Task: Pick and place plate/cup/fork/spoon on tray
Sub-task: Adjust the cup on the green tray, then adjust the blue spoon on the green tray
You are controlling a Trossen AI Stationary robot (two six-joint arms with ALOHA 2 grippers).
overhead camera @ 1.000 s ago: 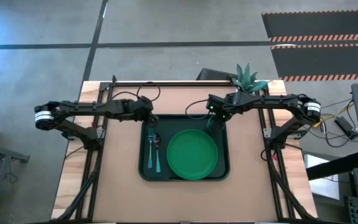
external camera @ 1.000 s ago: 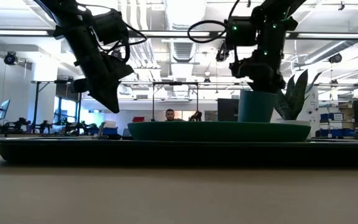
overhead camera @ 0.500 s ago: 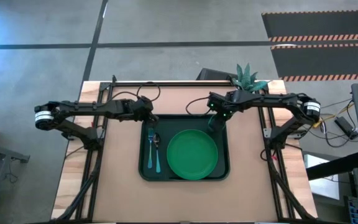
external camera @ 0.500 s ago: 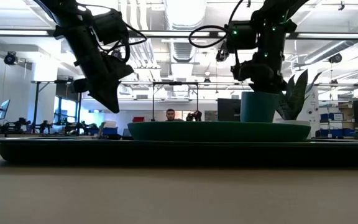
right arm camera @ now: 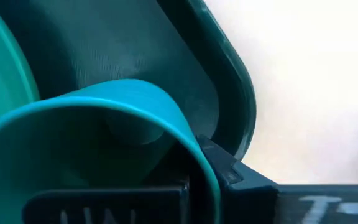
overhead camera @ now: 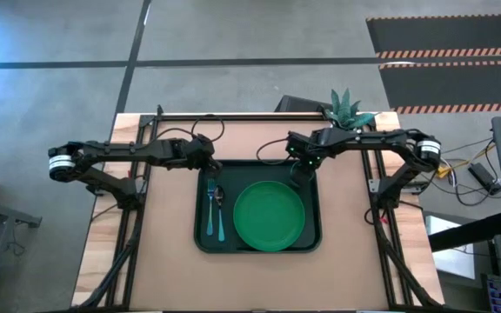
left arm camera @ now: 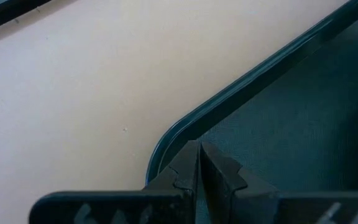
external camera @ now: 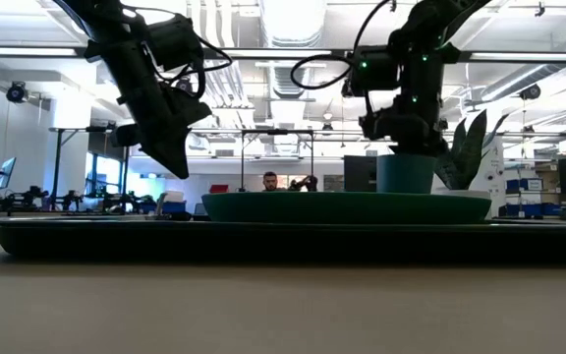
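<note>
The dark green tray (overhead camera: 313,236) lies mid-table. On it are the bright green plate (overhead camera: 269,215) and, side by side on its left part, the fork and the spoon. My right gripper (overhead camera: 299,172) is shut on the green cup (external camera: 406,173) over the tray's far right corner. The cup's base is hidden behind the plate's rim (external camera: 347,202) in the low view. My left gripper (overhead camera: 212,165) is shut and empty above the tray's far left corner (left arm camera: 166,140). My right gripper holds the cup by its rim (right arm camera: 194,152), from above, pointing down. One finger (right arm camera: 225,169) lies against the outside of the wall; the other is inside the cup. The cup stands upright below the gripper. Whether its base rests on the tray, I cannot tell.
A white pot with a spiky green plant (overhead camera: 346,108) stands at the table's far right, just behind my right arm. Bare table lies left, right and near of the tray. A person shows far off in the room (external camera: 268,182).
My right gripper has gone down with the cup toward the tray's far right corner; the cup stays upright and sits lower behind the plate than before.
</note>
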